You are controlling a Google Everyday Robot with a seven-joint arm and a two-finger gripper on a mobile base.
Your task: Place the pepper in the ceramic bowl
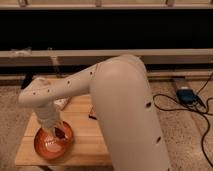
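Arm: large white links, seen filling the centre; reached down and across so that the claw is hung over the dish.

Wooden table: low, pale top, spread under and around the claw; the dish is carried on its near-left part.

Ceramic bowl: orange-red, shallow, set directly beneath the claw, presumably as the drop target.

Blue device with cables: lying on the carpet, well apart to the right of the claw.

Gripper: hung above the bowl. Whether it is spread or pinched cannot be told.

Pepper: a small dark shape at the claw's tip, inside the bowl; whether held or already released cannot be told.
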